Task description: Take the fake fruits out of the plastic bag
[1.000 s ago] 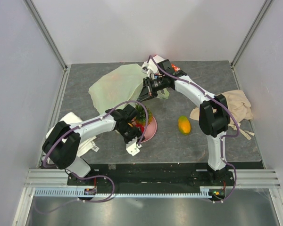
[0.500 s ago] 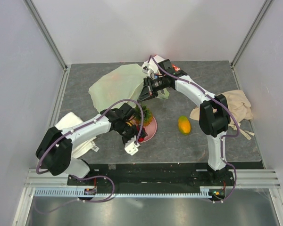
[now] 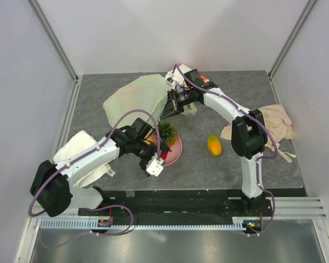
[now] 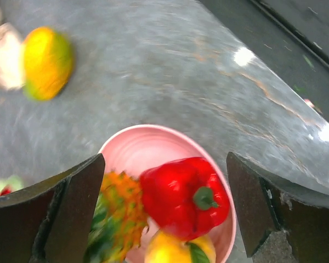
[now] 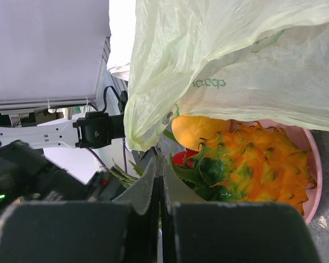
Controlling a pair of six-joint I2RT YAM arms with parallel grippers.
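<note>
The pale-green plastic bag (image 3: 132,100) lies at the back left, its right edge raised. My right gripper (image 3: 171,106) is shut on that edge; in the right wrist view its fingertips (image 5: 158,164) are pressed together under the hanging bag (image 5: 219,60). A pineapple (image 5: 252,164), a red pepper (image 4: 183,194) and a yellow-orange fruit (image 4: 172,251) lie on the pink plate (image 4: 137,150). A yellow-red mango (image 3: 214,145) lies on the table to its right. My left gripper (image 3: 155,158) is open and empty (image 4: 165,159), over the plate.
A beige cloth (image 3: 271,123) lies at the right edge. A white folded towel (image 3: 79,156) lies at the left under my left arm. The table's near edge runs just below the plate (image 3: 175,150).
My left arm has swung its elbow out to the left and its gripper has drawn back a little from the plate. The right arm and the bag have not moved.
</note>
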